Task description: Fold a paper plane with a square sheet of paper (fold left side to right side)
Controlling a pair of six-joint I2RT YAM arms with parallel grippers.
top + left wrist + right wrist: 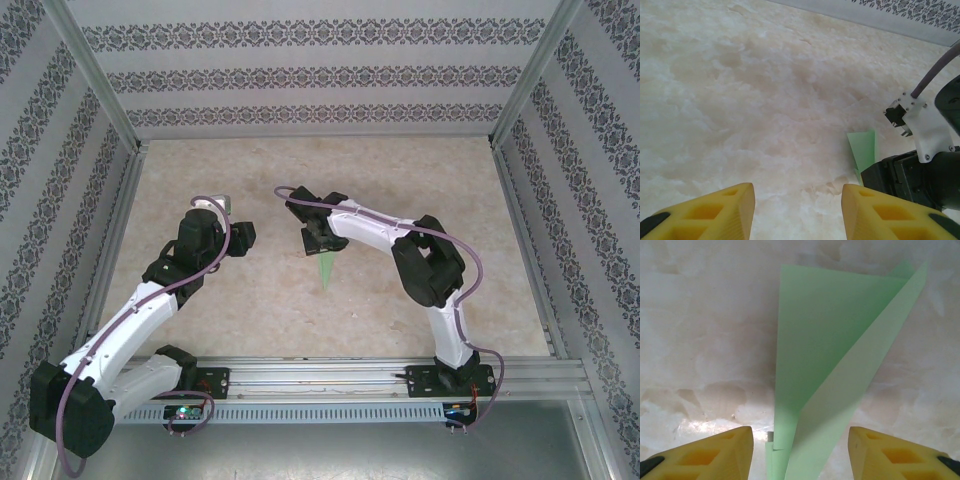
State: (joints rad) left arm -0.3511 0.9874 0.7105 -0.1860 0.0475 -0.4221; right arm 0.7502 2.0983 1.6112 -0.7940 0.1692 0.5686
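Note:
The square sheet of paper [326,268] is light green and folded into a slim, pointed dart shape on the table's middle. In the right wrist view the paper [825,340] lies flat with one long flap raised along a crease. It runs between the yellow fingers [725,452] of my right gripper [800,440], which is open with bare table on both sides of the paper. From above, the right gripper [318,240] hovers over the paper's far end. My left gripper [240,240] stands open to the left, nothing between its fingers [715,212]. The paper [862,147] shows to its right.
The beige marble-look table [400,190] is boxed in by patterned walls [320,75] and aluminium posts [95,70]. A metal rail [330,378] with both arm bases runs along the near edge. The right arm's black wrist [910,175] sits close to the left gripper.

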